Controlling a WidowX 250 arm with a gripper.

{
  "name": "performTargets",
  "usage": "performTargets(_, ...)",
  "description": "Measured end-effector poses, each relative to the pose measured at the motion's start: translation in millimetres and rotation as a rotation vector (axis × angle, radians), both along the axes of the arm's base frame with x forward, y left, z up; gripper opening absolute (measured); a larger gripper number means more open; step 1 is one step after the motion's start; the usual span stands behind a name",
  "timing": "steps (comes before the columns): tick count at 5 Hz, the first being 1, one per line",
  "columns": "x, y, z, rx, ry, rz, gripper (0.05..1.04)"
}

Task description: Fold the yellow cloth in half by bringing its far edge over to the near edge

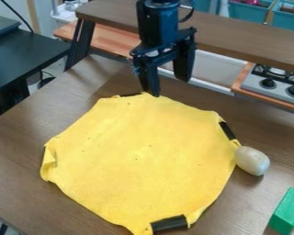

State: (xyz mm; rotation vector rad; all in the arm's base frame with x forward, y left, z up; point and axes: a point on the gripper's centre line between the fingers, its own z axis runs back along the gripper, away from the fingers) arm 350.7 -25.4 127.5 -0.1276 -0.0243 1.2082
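Yellow cloth spread flat across the middle of your brown table, its left edge folded over; your gripper hangs at the cloth's far edge, fingers apart, one tip right at that edge, though you can't tell whether it touches; black strips show along the rim, one near you, another at the right; there's your pale, rounded object against the cloth's right side; and nearer you, at the right, sits a green block, well apart from the cloth.
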Motion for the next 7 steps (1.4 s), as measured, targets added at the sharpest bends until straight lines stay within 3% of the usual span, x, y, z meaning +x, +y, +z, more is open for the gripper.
performTargets(1,0,0,-9.0,0.002,0.025,-0.014,0.996)
performTargets(2,-4,30,-10.4,0.024,0.049,-0.139,0.996)
performTargets(3,3,60,-5.3,0.006,0.031,-0.334,0.996)
performTargets(4,9,75,-1.1,0.052,-0.012,-0.603,0.996)
performTargets(6,34,95,-3.4,0.24,-0.132,-0.907,0.996)
performTargets(7,43,101,-22.4,0.243,-0.154,-0.986,0.996)
